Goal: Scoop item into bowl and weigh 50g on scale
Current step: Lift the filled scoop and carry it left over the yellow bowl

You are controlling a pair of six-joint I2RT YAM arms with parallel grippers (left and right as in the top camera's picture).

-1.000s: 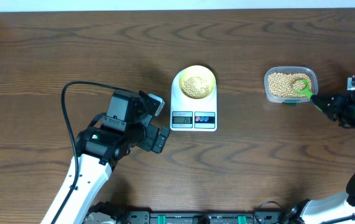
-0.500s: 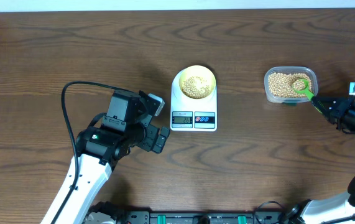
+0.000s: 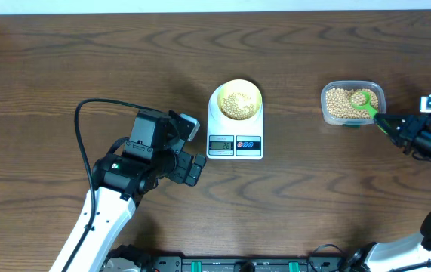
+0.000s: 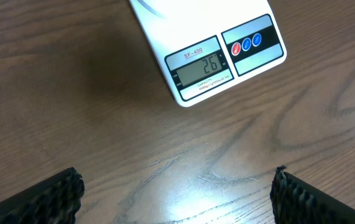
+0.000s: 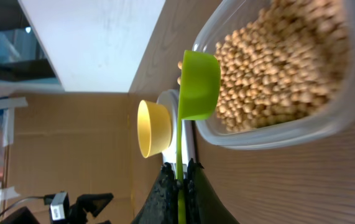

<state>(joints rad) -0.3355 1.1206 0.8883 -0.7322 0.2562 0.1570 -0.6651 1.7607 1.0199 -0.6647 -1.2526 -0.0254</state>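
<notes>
The pale yellow bowl point(image 3: 236, 100) holds tan beans point(image 3: 236, 103) and sits on the white scale point(image 3: 235, 141). The scale's display point(image 4: 201, 66) reads 26 in the left wrist view. My right gripper point(image 3: 387, 124) is shut on the handle of a green scoop point(image 3: 365, 103), whose cup sits full of beans over the clear tub point(image 3: 352, 103). In the right wrist view the scoop point(image 5: 199, 86) is at the tub's rim beside the beans point(image 5: 283, 62), with the bowl point(image 5: 153, 129) beyond. My left gripper point(image 3: 191, 168) is open and empty, left of the scale's front.
A black cable point(image 3: 87, 121) loops out from the left arm. The table's far edge point(image 3: 215, 10) runs along the top. A cardboard wall point(image 5: 71, 143) shows in the right wrist view.
The scoop's cup has shifted slightly within the tub and the right gripper has moved a little up and left. The left arm has not moved.
</notes>
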